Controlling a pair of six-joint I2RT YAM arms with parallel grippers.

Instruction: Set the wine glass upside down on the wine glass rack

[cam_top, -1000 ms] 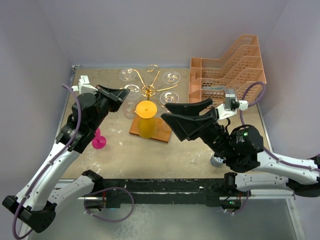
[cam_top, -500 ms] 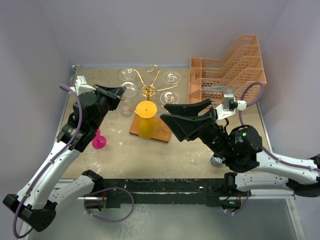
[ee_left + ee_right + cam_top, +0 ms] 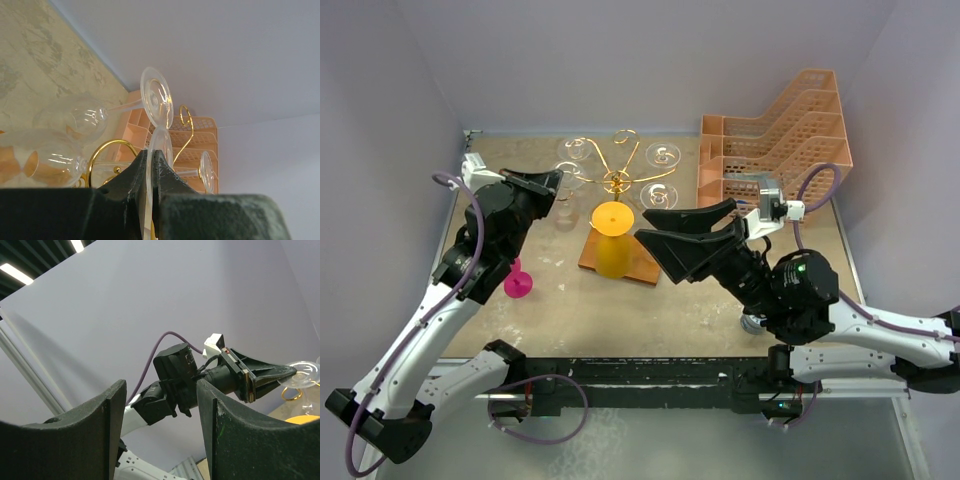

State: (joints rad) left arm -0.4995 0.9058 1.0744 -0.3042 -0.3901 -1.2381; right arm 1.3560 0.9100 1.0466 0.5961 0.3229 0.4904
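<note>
My left gripper [image 3: 551, 184] is shut on the round foot of a clear wine glass [image 3: 161, 143], whose bowl [image 3: 566, 212] hangs below the fingers, just left of the gold wire rack [image 3: 617, 181]. In the left wrist view the foot is pinched edge-on between the jaws, with a gold rack arm [image 3: 107, 148] close behind. Other clear glasses [image 3: 156, 97] hang upside down on the rack. A yellow glass [image 3: 612, 240] sits upside down over the rack's brown wooden base [image 3: 642, 264]. My right gripper [image 3: 672, 238] is open and empty, right of the base.
A peach lattice tray stack [image 3: 775, 140] stands at the back right. A pink glass [image 3: 517, 285] lies by the left arm. Purple walls close in the back and both sides. The right wrist view shows the left arm [image 3: 190, 375].
My left gripper has shifted left and slightly back with the clear glass still in it. My right gripper has drifted a little to the left, still open.
</note>
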